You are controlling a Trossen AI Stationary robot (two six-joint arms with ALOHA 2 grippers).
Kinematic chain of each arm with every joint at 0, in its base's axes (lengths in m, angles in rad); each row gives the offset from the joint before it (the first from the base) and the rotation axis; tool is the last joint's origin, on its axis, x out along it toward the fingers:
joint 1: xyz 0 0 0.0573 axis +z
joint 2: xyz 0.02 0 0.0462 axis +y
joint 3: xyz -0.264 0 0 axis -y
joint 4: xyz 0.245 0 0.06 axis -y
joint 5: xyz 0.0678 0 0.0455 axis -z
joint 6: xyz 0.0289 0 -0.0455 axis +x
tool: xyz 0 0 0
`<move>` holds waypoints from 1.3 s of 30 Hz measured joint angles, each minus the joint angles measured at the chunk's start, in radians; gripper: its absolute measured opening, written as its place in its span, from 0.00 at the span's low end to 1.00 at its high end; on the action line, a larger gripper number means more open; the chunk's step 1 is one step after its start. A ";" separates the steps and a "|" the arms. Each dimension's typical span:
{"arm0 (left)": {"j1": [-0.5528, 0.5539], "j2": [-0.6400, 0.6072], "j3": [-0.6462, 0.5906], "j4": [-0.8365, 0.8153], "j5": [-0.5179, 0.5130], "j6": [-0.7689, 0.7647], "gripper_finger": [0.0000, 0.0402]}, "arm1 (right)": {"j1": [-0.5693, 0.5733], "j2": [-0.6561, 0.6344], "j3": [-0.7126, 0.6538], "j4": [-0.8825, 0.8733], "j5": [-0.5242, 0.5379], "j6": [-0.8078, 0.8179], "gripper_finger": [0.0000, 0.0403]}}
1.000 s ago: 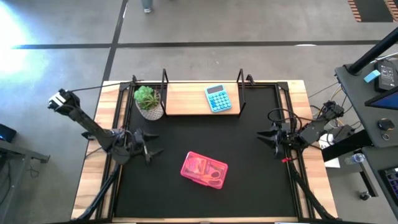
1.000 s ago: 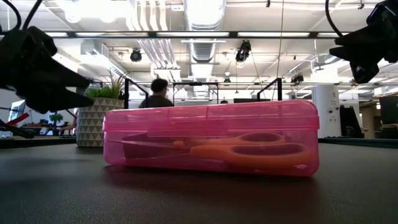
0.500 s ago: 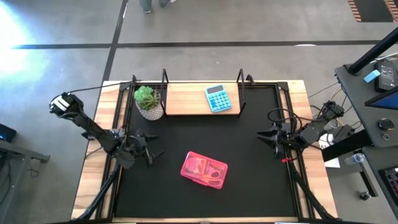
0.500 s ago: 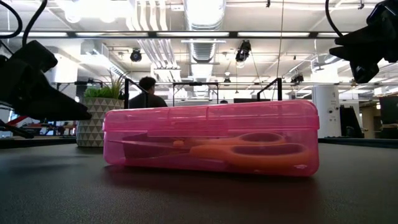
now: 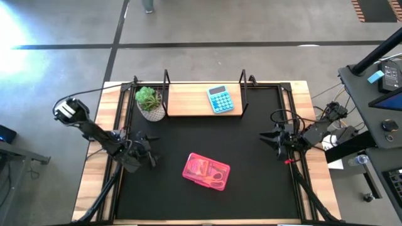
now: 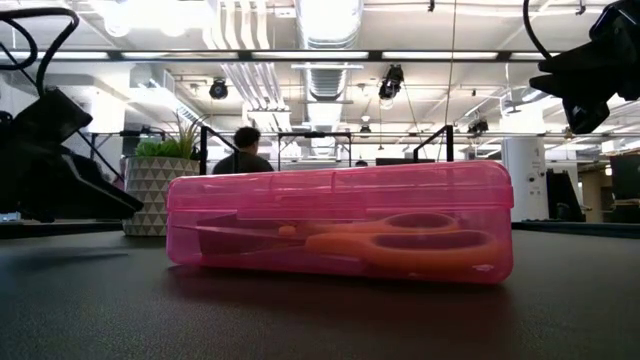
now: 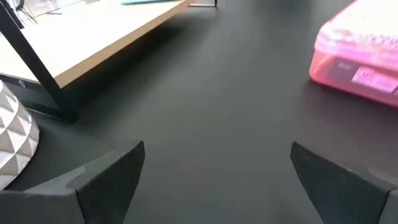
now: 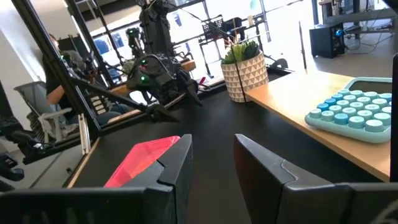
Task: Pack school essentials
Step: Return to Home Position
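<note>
Two empty tools are held either side of the closed pink box (image 5: 206,171): the left tool (image 5: 151,154) spread wide, the right tool (image 5: 265,139) narrowly parted.

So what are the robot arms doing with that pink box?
Nothing right now. The pink box lies shut on the black mat, with scissors inside. The left hand hangs open by the mat's left edge, and the right hand open by the right edge, both empty. The calculator sits on the wooden shelf and the potted plant beside it on the mat.
</note>
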 joint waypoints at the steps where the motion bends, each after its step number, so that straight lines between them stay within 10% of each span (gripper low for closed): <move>1: 0.000 0.010 0.000 0.000 0.000 0.000 0.97 | 0.000 0.000 0.000 0.000 0.000 0.000 0.27; 39: 0.000 0.156 0.003 0.000 0.000 0.000 0.97 | 0.000 0.000 0.000 0.000 0.000 0.000 0.27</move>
